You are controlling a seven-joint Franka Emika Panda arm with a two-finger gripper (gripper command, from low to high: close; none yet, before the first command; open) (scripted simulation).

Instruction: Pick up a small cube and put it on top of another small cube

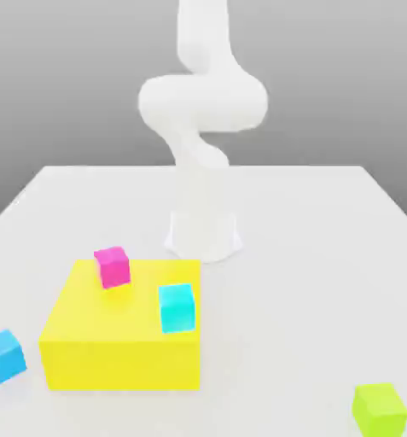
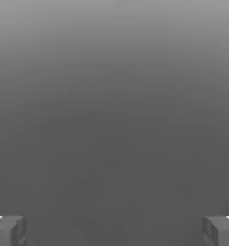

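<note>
The small lime-green cube (image 1: pixel 380 409) lies on the white table (image 1: pixel 326 282) near the front edge, at the exterior view's right. The turquoise cube (image 1: pixel 177 307) sits on top of the big yellow block (image 1: pixel 121 337), near its right side. The white arm (image 1: pixel 202 111) rises from its base at the table's middle and bends upward, far from both cubes. In the hand view my gripper (image 2: pixel 114 230) is open, its two grey fingertips (image 2: pixel 8 230) standing wide apart with nothing between them, facing plain grey background.
A pink cube (image 1: pixel 113 265) rests on the yellow block's far left corner. A sky-blue cube (image 1: pixel 3 356) lies on the table at the block's left. The arm's base (image 1: pixel 204 235) stands just behind the block.
</note>
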